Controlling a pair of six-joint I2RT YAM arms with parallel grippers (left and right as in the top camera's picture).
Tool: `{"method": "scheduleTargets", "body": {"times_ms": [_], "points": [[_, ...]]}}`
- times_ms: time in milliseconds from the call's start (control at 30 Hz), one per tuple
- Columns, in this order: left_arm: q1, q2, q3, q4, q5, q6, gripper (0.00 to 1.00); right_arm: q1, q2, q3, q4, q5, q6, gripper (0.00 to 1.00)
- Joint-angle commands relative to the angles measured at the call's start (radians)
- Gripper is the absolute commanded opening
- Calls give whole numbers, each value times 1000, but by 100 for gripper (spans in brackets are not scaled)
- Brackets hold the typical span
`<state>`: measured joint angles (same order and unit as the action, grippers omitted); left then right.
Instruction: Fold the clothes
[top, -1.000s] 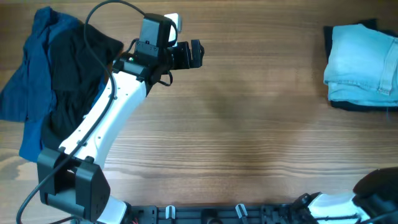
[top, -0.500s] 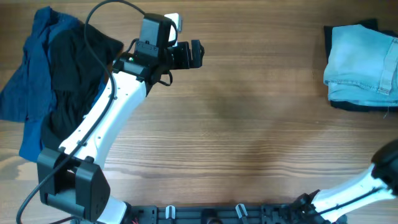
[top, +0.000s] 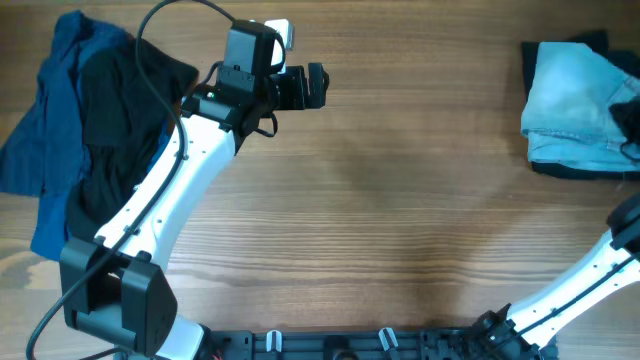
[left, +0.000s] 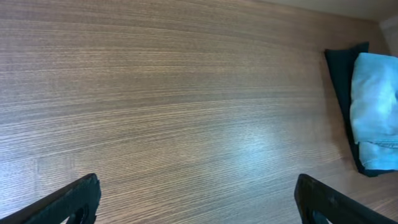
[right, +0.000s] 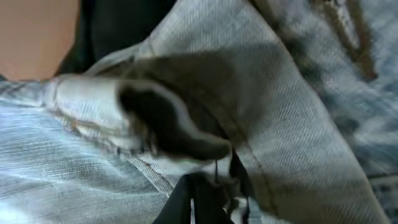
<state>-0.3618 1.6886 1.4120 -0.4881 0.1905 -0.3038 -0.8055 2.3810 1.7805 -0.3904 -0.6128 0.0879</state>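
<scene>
Left fingers (left: 71, 200) wide apart, empty; right fingers (right: 208, 190) together at shorts (top: 575, 100) hem, 2 o'clock. Seemingly done: shorts folded on dark garment (top: 555, 167). Remaining: blue and black heap (top: 80, 120), 10 o'clock.

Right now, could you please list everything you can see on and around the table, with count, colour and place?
pale-blue denim shorts: one, pale blue, folded at the table's far right
dark garment: one, dark, under the shorts, edges showing
black garment: one, black, heaped at the far left on the blue one
royal-blue garment: one, royal blue, far left, beneath the black one
table: one, brown wood grain, under everything
left arm: one, white and black, reaching from the near left
left gripper: one, black, open over bare wood
right arm: one, white and black, near right edge
right gripper: one, black, shut on the shorts' denim
</scene>
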Motion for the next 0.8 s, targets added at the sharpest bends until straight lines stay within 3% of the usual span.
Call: {"method": "scheduleTargets", "body": {"times_ms": [0, 200, 400, 600, 767], "points": [[-1, 10, 2, 3, -10, 21, 100, 8, 42, -5, 9, 69, -30, 4], [0, 6, 2, 4, -26, 44, 100, 7, -101, 65, 1, 37, 11, 7], [1, -47, 33, -48, -36, 66, 100, 14, -354, 92, 8, -77, 125, 28], [21, -140, 153, -235, -101, 77, 100, 61, -600, 92, -43, -244, 121, 47], [60, -246, 167, -335, -129, 91, 100, 185, -767, 92, -161, -266, 63, 63]]}}
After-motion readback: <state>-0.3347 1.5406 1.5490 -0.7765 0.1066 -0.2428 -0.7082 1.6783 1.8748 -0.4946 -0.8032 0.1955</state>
